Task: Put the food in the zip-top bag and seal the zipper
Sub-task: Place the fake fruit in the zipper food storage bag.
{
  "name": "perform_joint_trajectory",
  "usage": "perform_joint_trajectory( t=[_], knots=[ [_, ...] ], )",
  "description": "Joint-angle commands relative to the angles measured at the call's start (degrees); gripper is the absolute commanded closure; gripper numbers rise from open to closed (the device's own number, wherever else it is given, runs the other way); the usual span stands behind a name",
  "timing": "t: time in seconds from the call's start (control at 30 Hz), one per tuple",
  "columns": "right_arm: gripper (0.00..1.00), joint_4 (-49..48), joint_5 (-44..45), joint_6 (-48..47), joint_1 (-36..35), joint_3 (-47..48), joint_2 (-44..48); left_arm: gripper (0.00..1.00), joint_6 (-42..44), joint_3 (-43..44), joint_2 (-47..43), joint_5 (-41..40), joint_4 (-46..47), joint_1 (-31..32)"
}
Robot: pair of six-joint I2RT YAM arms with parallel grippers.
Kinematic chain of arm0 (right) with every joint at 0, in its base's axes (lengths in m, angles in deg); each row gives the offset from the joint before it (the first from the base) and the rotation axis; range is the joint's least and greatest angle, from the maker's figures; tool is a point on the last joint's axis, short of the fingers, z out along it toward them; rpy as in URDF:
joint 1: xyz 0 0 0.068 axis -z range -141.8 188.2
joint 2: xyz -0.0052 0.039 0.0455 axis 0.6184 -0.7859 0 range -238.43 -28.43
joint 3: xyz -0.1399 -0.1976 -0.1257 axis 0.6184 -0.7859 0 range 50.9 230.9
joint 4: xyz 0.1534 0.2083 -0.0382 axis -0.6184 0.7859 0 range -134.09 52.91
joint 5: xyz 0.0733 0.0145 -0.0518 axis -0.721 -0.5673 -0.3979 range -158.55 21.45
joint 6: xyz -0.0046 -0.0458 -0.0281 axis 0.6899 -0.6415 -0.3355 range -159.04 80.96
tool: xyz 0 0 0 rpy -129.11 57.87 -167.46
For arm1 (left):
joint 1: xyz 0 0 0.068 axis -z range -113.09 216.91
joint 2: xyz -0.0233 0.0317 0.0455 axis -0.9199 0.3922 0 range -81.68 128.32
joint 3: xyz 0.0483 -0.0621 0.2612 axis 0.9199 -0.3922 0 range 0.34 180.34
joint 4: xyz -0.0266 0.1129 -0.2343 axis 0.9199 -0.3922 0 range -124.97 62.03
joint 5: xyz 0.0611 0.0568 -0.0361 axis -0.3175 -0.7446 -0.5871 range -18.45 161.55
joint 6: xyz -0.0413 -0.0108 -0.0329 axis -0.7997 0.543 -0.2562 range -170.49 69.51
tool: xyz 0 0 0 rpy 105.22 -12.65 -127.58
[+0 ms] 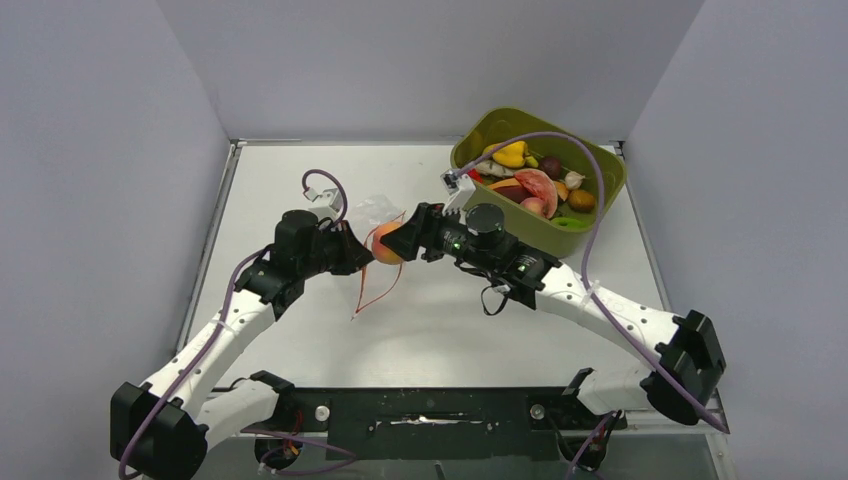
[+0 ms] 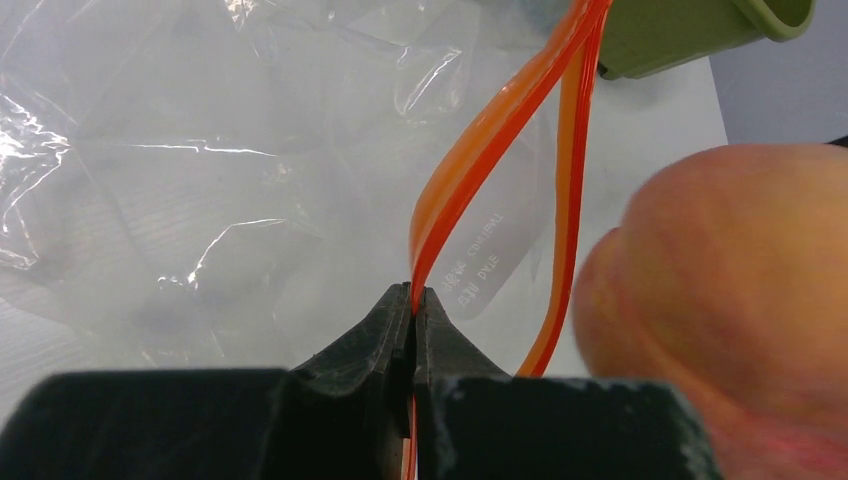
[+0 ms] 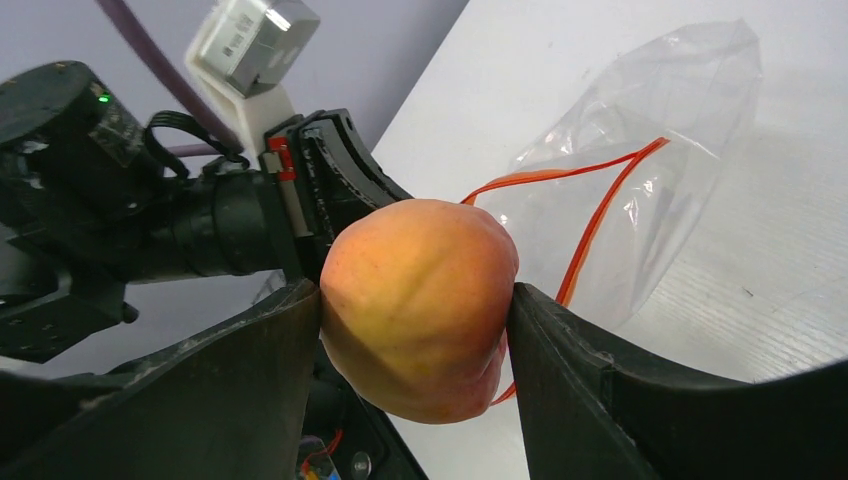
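Between left pincer (image 2: 413,296) tips, the zipper (image 2: 480,150).

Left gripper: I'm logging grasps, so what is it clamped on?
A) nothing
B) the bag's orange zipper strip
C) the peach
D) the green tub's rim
B: the left wrist view shows the left gripper shut on the zipper of the zip-top bag; the peach is in the right gripper.

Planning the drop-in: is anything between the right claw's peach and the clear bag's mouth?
Nothing visible. The orange-pink plastic peach is beside the clear crinkly bag's parted red-orange zipper strips, one pinched by the left claw.
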Motion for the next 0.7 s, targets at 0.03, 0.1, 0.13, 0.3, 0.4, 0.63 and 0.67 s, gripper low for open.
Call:
perform_joint_trajectory(
  t=[0.03,0.1,0.13,0.3,0.4,0.63,0.67],
  knots=[
    [0.49,-2.0,2.8,-1.9,-0.7,4.3,-4.3,1.00,-1.2,2.9,-1.8,2.8,4.0,0.1],
    [0.49,-1.8,3.7,-2.3,-0.7,3.5,-5.0,1.00,-1.8,2.7,-2.2,3.2,4.6,0.1],
    [0.49,-1.5,4.0,-2.9,-0.7,3.3,-5.4,1.00,-2.1,2.5,-2.5,3.6,5.1,0.1],
    [0.49,1.0,5.5,-3.8,-0.7,2.1,-6.0,1.00,-3.6,2.2,-3.6,5.6,7.4,0.1],
    [0.48,1.3,6.7,-3.3,-0.7,0.8,-5.5,1.00,-4.1,2.3,-3.9,5.8,7.3,0.2],
    [0.46,2.2,8.0,-3.5,-0.7,0.0,-6.5,1.00,-4.8,1.9,-5.4,6.0,8.2,0.1],
    [0.46,2.2,8.4,-3.5,-0.8,-0.5,-6.7,1.00,-4.9,1.6,-5.8,5.4,8.4,0.1]
  ],
)
